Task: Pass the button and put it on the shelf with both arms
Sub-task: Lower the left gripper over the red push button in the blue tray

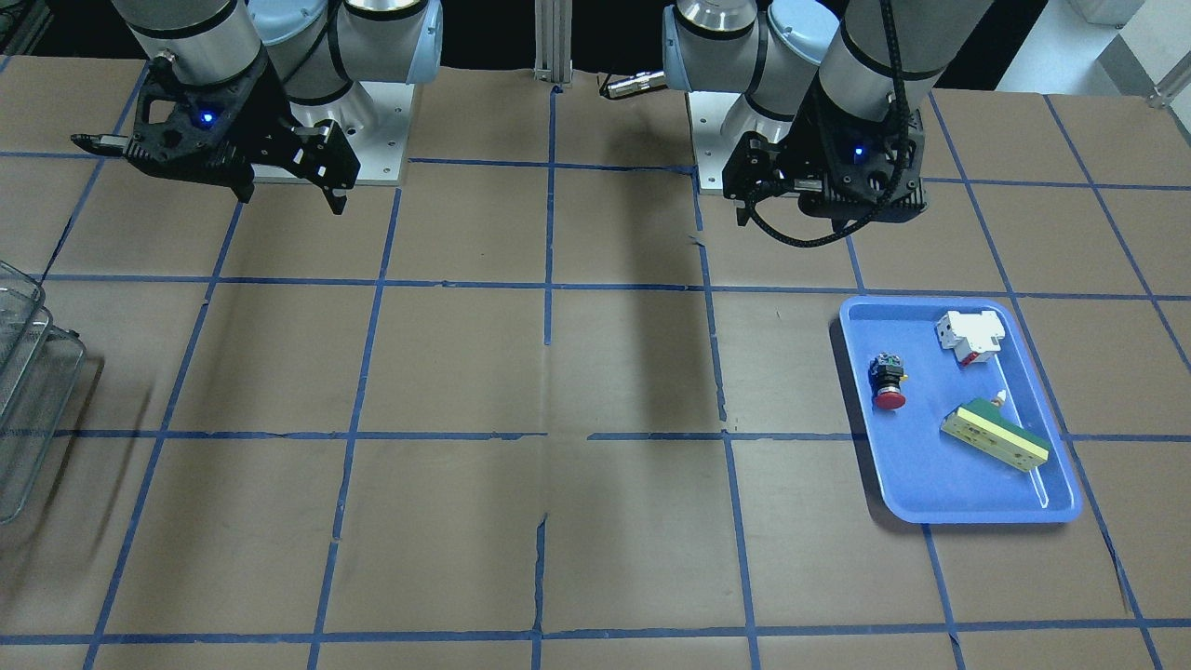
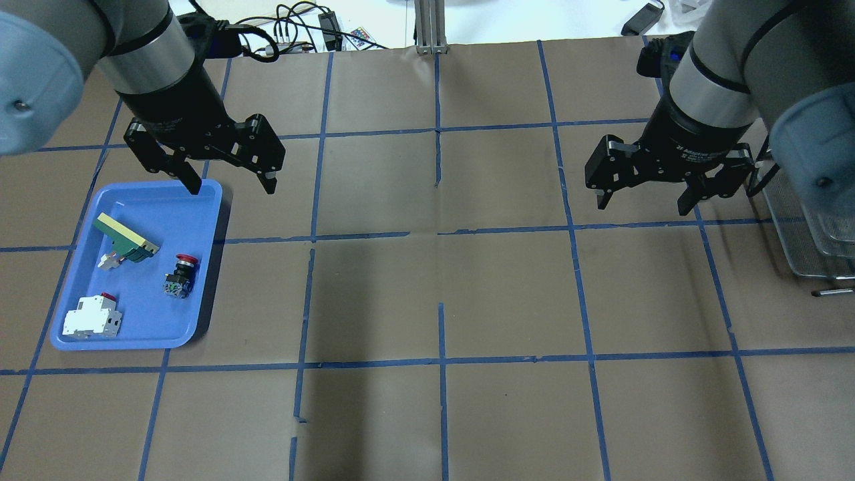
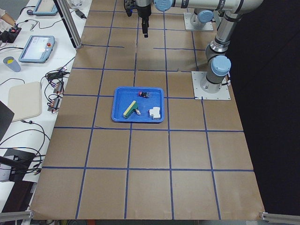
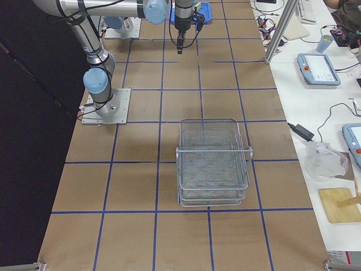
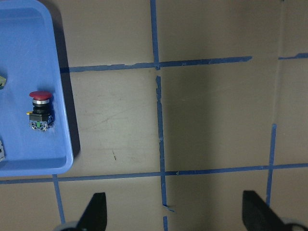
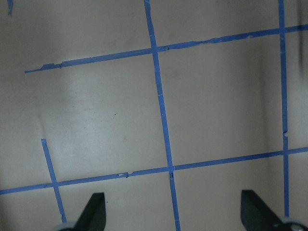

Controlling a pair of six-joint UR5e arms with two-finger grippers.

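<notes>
Button (image 2: pixel 182 272): in tray (image 2: pixel 153 314), untouched. L gripper (image 2: pixel 232 189): above bare table beside tray, jaws wide, empty. R gripper (image 2: pixel 642 204): well apart from tray, wide, empty. Pickup pending, I'd say; next, L drops onto button.

Brown paper covers the table (image 2: pixel 507 294), and blue tape (image 6: pixel 164 125) rules it into big squares. On the robot's left side sits a flat blue tray (image 2: pixel 143 314). Well apart, at the right end, the wire mesh shelf (image 4: pixel 213 164) stands upright. Metal base plates (image 3: pixel 224 95) lie along the robot's edge.
</notes>
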